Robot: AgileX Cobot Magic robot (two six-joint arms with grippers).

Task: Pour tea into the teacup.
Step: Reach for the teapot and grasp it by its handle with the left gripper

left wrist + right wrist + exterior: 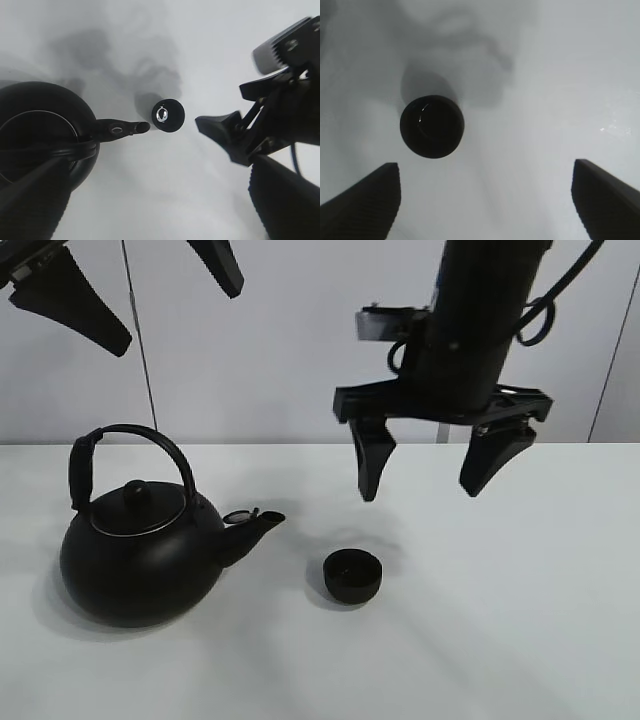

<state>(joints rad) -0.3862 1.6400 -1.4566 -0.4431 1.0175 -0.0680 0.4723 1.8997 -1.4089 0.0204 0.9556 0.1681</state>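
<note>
teacup (352,575) stands clear of the table's (520,640) edges, just off the kettle's (140,560) spout. we see the right gripper (420,492) above it and the left gripper (178,318), both spread wide, empty.

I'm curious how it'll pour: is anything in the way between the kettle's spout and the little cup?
Nothing visible. Only bare table lies between the spout and the teacup, which stand apart. The right gripper hangs open higher up, touching nothing.
</note>
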